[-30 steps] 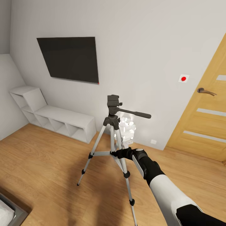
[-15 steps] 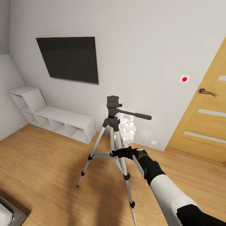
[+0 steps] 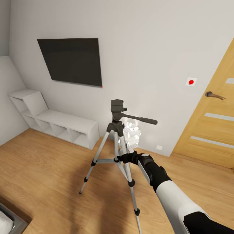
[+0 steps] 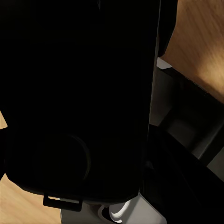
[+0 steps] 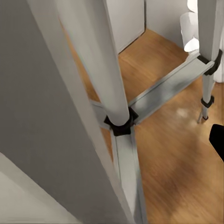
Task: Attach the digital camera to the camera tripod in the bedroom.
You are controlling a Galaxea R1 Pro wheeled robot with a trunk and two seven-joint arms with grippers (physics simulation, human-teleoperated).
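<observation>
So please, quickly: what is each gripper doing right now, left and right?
Left gripper: cannot be told; its wrist view is almost all dark.
Right gripper: at the camera tripod by the leg braces; whether the jaws grip it cannot be told.

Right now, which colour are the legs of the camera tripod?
Silver-grey, with black joints; the camera tripod shows best in the head view.

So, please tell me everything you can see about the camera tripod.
The camera tripod stands upright on the wood floor, in front of the white wall. It has three spread silver legs that look metallic, with black joints and feet, and silver braces joining them to the centre column. On top sits a black head with a long pan handle pointing toward the door; nothing is mounted on it. The right end effector is at the brace hub; whether it grips cannot be told.
</observation>
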